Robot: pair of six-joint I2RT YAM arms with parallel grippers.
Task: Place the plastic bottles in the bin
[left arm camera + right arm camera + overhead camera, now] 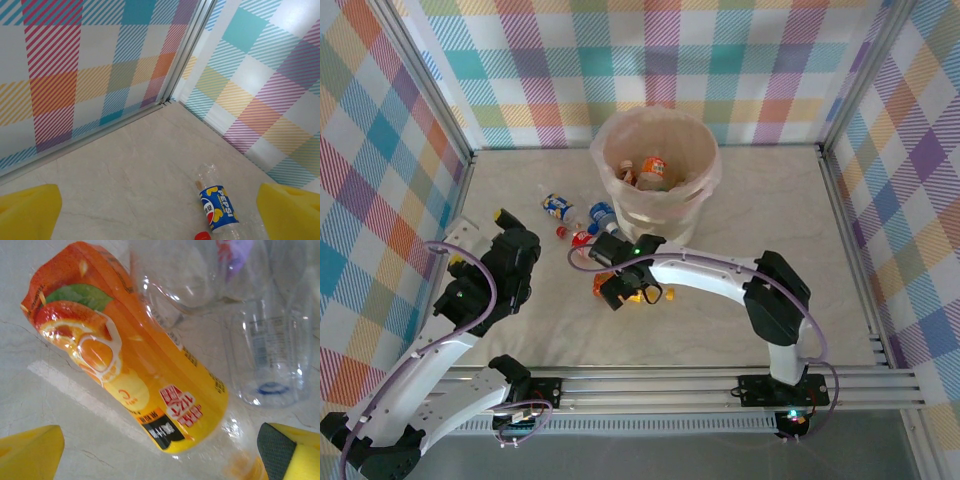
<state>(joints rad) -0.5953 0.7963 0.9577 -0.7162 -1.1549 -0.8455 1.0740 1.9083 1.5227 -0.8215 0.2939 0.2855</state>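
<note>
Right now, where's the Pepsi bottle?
In the top view the Pepsi bottle lies left of the bin. In the left wrist view it sits low, by the left end effector's finger on the picture's right.

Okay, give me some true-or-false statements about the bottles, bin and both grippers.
1. A bottle with an orange label sits in the bin. True.
2. An orange juice bottle lies on the table under the right gripper. True.
3. The right gripper is shut on it. False: its jaws are open.
4. The Pepsi bottle lies on the table ahead of the left gripper. True.
5. The left gripper carries a bottle. False: it is open and empty.
</note>
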